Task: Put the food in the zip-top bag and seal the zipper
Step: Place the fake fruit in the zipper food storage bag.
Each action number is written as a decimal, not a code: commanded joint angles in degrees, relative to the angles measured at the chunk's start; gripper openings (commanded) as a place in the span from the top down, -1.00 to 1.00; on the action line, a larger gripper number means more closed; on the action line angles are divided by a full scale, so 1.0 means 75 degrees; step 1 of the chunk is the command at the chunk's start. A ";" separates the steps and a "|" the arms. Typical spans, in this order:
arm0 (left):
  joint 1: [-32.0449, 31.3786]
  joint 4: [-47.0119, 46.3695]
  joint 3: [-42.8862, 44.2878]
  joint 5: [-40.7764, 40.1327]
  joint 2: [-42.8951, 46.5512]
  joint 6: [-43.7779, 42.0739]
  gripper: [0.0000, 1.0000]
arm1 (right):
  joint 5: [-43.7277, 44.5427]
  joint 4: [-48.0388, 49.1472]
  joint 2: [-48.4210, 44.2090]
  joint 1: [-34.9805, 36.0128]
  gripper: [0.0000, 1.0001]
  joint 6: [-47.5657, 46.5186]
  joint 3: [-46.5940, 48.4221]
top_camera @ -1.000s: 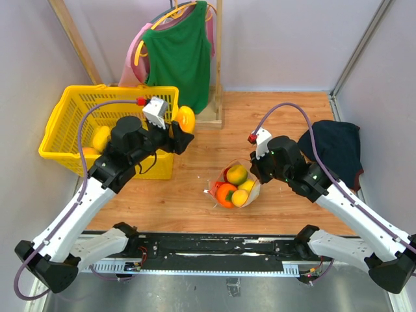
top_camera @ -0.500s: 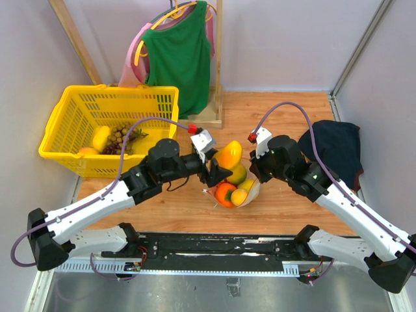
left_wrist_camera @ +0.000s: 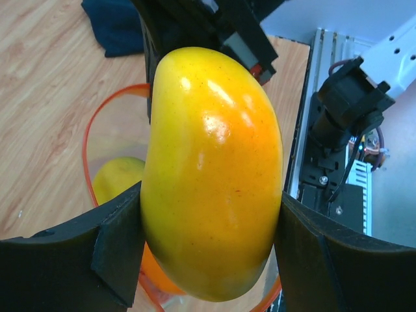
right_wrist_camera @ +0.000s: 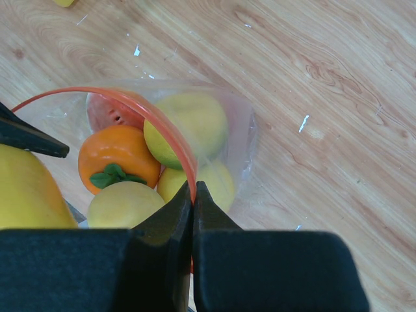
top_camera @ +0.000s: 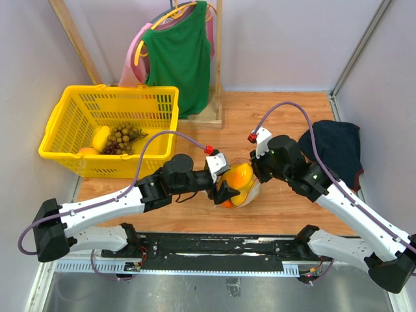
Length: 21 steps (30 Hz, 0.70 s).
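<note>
My left gripper (top_camera: 224,182) is shut on a glossy yellow-orange toy mango (top_camera: 238,175) and holds it right over the open mouth of the clear zip-top bag (top_camera: 247,193). In the left wrist view the mango (left_wrist_camera: 211,169) fills the space between my fingers, with the red-orange zipper (left_wrist_camera: 88,133) ringing the opening below. My right gripper (right_wrist_camera: 193,195) is shut on the zipper (right_wrist_camera: 170,127) and holds the bag's mouth open. Inside the bag lie an orange persimmon (right_wrist_camera: 117,156), yellow and green fruits (right_wrist_camera: 192,120) and a red piece (right_wrist_camera: 104,112).
A yellow basket (top_camera: 107,97) at the back left holds grapes (top_camera: 122,136) and a yellow fruit (top_camera: 100,138). A dark navy cloth heap (top_camera: 333,146) lies at the right. A green shirt (top_camera: 179,55) hangs on a wooden rack at the back.
My left arm has carried the mango from beside the basket rightward and down to the bag's mouth. My right gripper has stayed shut on the zipper.
</note>
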State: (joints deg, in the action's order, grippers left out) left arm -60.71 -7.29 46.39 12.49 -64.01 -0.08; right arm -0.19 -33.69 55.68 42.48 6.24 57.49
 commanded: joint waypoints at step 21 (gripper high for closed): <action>-0.0097 0.0858 -0.0032 -0.0940 -0.0062 -0.0789 -0.72 | -0.0069 0.0180 -0.0103 0.0082 0.99 0.0129 0.0226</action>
State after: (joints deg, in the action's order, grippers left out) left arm -60.95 -1.72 44.84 6.28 -65.41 -5.10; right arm -0.25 -33.67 55.66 42.48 6.28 57.49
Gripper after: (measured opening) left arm 0.854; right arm 0.011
